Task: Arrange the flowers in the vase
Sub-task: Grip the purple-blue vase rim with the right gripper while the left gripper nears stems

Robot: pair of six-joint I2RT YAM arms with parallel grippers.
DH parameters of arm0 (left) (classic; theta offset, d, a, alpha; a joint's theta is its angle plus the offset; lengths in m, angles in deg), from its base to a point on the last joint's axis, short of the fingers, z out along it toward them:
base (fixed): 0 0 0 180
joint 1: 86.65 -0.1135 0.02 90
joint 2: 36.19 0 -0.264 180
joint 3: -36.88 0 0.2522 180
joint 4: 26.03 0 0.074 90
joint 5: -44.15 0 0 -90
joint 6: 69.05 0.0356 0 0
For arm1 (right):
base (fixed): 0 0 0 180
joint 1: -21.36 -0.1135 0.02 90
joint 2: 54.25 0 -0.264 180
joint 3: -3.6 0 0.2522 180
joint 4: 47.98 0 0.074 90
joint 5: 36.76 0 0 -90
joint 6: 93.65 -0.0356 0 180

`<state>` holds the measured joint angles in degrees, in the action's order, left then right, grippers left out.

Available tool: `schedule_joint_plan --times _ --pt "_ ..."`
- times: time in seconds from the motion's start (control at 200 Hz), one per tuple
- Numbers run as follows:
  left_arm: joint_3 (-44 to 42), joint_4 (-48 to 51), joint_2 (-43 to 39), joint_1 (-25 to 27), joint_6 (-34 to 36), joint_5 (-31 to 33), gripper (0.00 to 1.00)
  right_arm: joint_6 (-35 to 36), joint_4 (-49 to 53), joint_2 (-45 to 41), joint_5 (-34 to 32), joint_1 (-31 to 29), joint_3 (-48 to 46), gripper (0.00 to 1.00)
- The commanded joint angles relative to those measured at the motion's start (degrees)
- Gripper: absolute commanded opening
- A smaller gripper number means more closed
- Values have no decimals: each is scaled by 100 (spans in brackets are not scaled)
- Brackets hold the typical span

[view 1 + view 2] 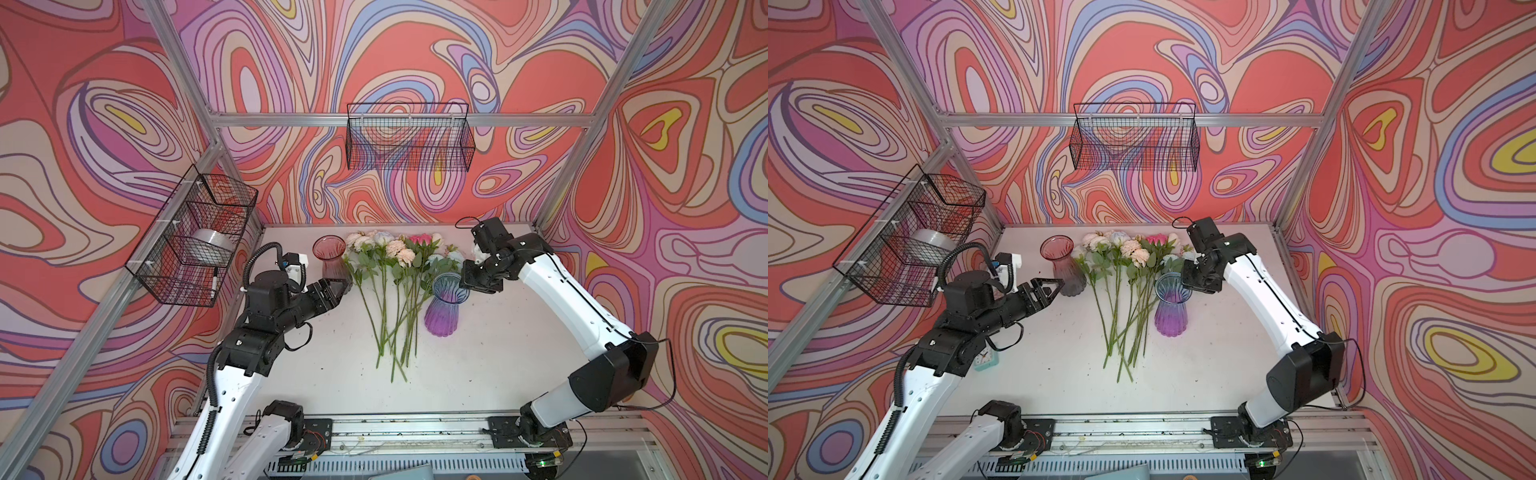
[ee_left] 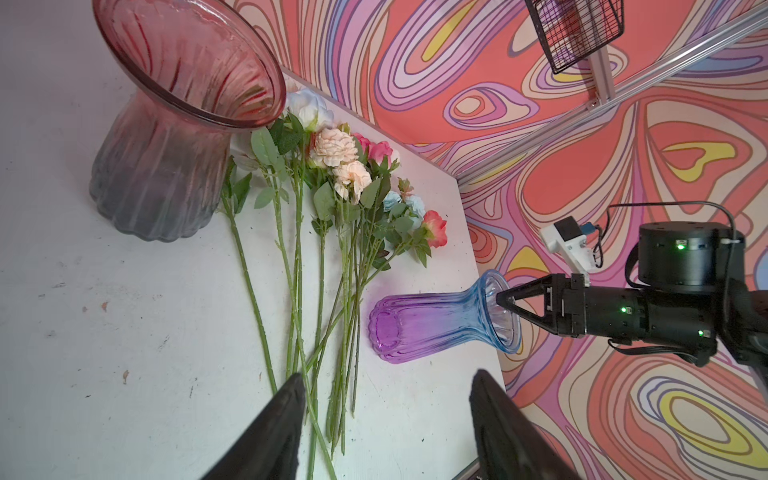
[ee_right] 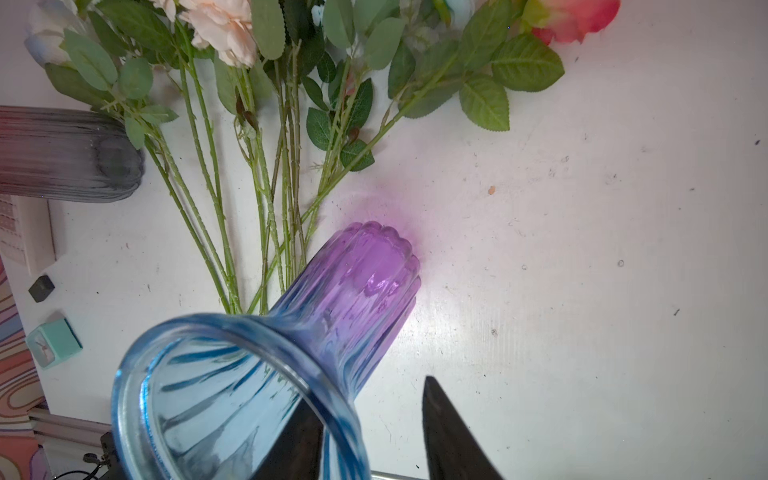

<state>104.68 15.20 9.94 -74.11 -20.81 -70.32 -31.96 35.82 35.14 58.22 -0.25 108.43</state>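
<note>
While left tool (image 2: 386, 376) gapes empty, right tool (image 3: 368, 388) straddles blue vase (image 3: 365, 282) rim, half-open

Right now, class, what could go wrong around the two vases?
The right gripper straddles only the rim of the blue vase, jaws not yet shut; lifted that way, the glass might tilt or slip.
The flower stems lie right beside it and could be dragged.
The open left gripper sits close to the pink vase and might knock it.
</note>
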Motion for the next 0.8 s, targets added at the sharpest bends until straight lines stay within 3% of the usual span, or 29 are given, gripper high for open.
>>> schedule_joint_plan --times 0.0,0.401,0.591,0.796 --pt "-121 -355 31 103 -130 21 64 -39 -110 -24 -24 -37 -67 32" --pt "-296 -270 9 144 89 3 65 -189 -526 -6 125 -89 -214 18" --pt "-373 -469 -9 144 112 -46 66 -243 -703 2 36 -89 -247 0" --pt "-102 -482 283 143 241 -273 66 -295 -722 -119 -473 -57 -167 0"
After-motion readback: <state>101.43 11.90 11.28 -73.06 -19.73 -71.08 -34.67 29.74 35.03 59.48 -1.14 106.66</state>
